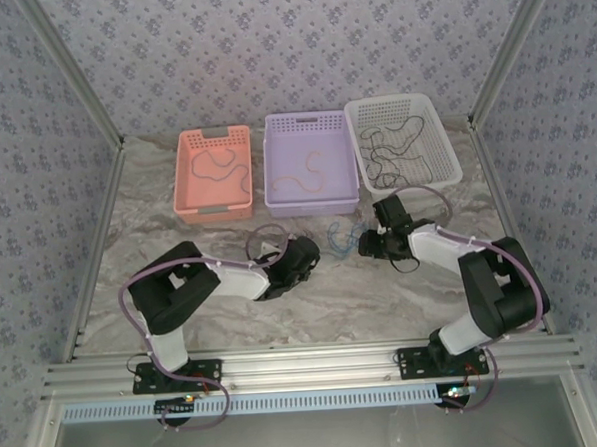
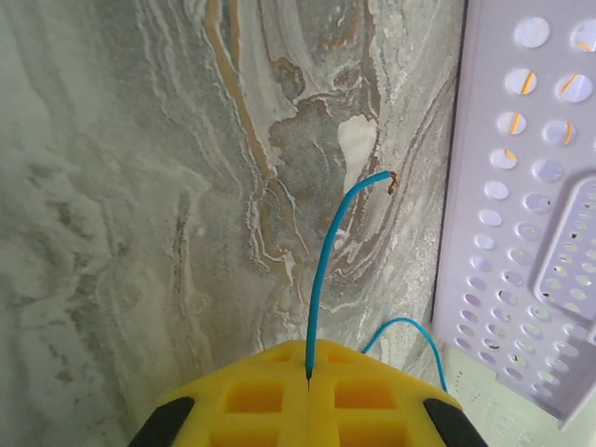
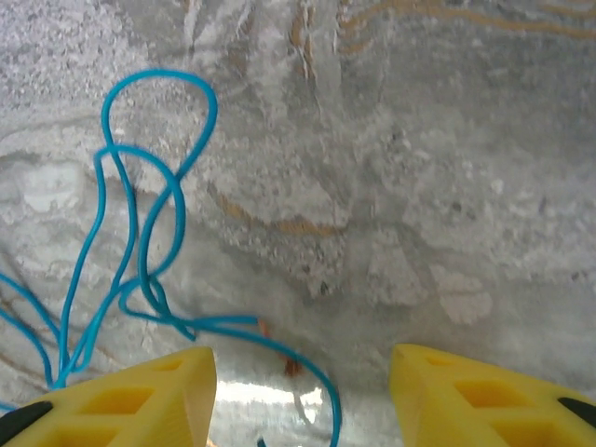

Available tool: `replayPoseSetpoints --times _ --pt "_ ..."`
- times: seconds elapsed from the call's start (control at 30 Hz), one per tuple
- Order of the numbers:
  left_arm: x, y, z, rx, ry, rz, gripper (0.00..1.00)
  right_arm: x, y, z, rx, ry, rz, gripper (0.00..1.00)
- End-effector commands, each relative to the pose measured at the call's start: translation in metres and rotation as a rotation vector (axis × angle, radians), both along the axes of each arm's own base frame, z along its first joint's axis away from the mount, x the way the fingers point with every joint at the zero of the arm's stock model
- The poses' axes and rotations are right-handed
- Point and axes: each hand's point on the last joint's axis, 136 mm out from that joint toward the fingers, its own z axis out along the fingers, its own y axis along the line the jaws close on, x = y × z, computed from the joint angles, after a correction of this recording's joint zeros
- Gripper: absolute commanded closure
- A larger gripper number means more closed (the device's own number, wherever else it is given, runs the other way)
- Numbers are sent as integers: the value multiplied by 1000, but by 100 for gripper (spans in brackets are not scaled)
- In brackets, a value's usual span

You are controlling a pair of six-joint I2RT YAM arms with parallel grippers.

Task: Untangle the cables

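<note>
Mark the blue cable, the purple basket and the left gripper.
blue cable (image 2: 321, 270): left wrist view, strand rising from the shut jaws.
purple basket (image 1: 312, 198): top external view, near wall.
left gripper (image 2: 308, 358): left wrist view, seam where the jaws meet.

Grey-white marbled surface (image 1: 159, 231), veined in tan. Along the far edge, three baskets in a row: salmon basket (image 1: 214, 136) at 11 o'clock, lilac basket (image 1: 308, 123) at 12 just beside it, white mesh basket (image 1: 388, 107) at 1, turned slightly askew. Near the middle, a little toward 3 o'clock, loose loops of blue cable (image 1: 341, 239) on the marble, close to the lilac basket's near wall.
</note>
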Motion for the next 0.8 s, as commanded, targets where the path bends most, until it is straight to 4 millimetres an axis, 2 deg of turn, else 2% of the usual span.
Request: replayPoseSetpoints --times 0.0,0.1,0.23,0.27,0.43,0.57,0.67,0.77 --pt "4 3 22 -148 13 122 100 14 8 -5 -18 -4 39 48" --pt "6 8 30 -137 -6 112 100 17 12 -11 -39 20 48 60" --pt "14 20 51 -95 -47 80 100 14 10 -15 -80 31 45 95" --pt "16 24 57 -85 -55 68 100 13 8 -13 -84 25 37 100" --pt "36 56 96 14 -110 -20 100 1 -8 5 -118 -28 3 100" --pt "48 94 132 139 -157 -93 100 -7 -25 21 -143 -55 -41 100" --pt "53 124 168 243 -212 -125 100 -10 -36 27 -161 -55 -67 100" --pt "58 144 205 298 -289 -170 100 -13 -43 31 -170 -42 -90 100"
